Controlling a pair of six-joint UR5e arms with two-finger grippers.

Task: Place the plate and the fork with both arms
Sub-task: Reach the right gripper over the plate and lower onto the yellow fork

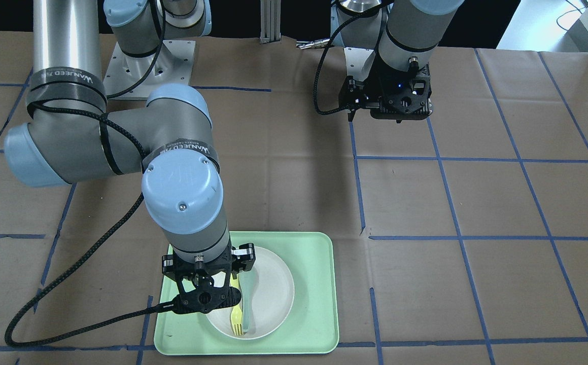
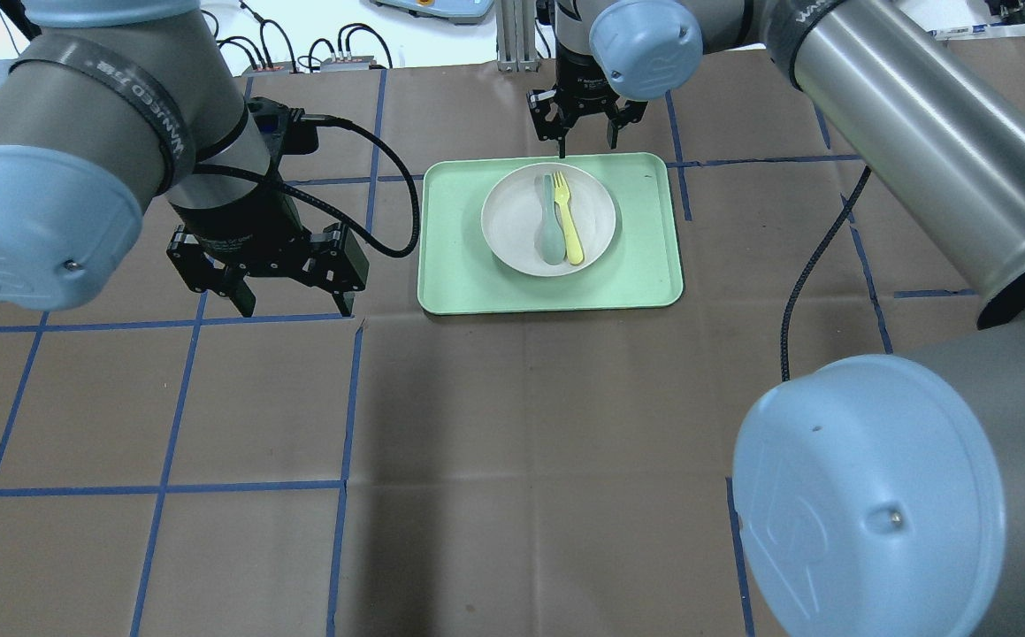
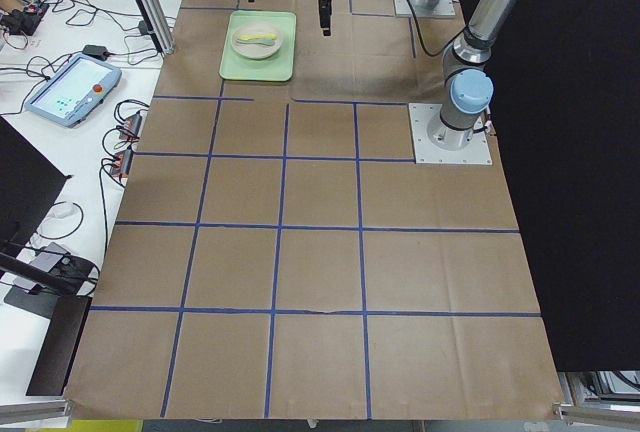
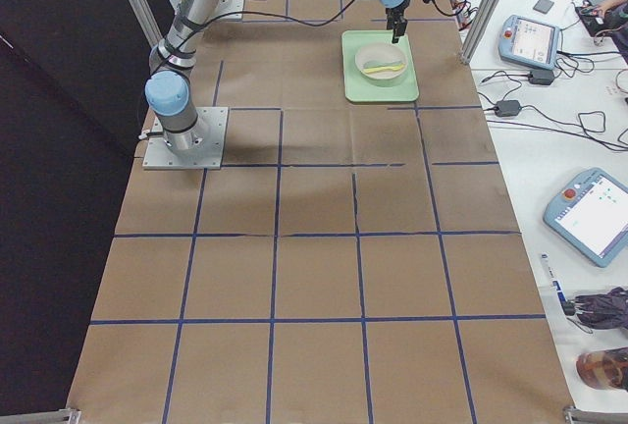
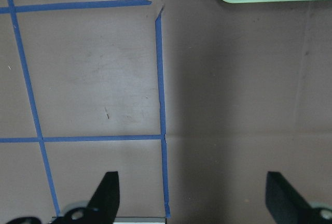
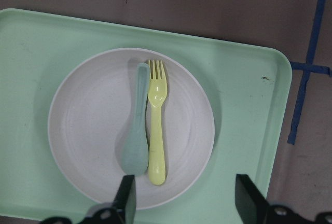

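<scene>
Plate [image 6: 88, 130]: off-white, seated near the middle of the mint-green tray [image 6: 238, 105]. I judge it light, rigid and smooth; its raised rim is the place to grip.
Fork [image 6: 156, 125]: yellow plastic, flat on the plate, tines away from the robot, lying against a pale blue-green knife [image 6: 137, 125].
Fork handling: I judge it light, stiff and slippery. I would pinch mid-handle and expect to nudge the knife.
Right gripper [image 2: 585, 133]: jaws spread, empty, above the tray.
Left gripper [image 2: 293, 296]: jaws spread, empty, over the paper-covered table [image 2: 512, 425], apart from the tray.

fork [image 1: 236, 318] on plate [image 1: 273, 290] | plate on tray [image 1: 319, 284] | right end effector [image 1: 207, 284] over tray
</scene>
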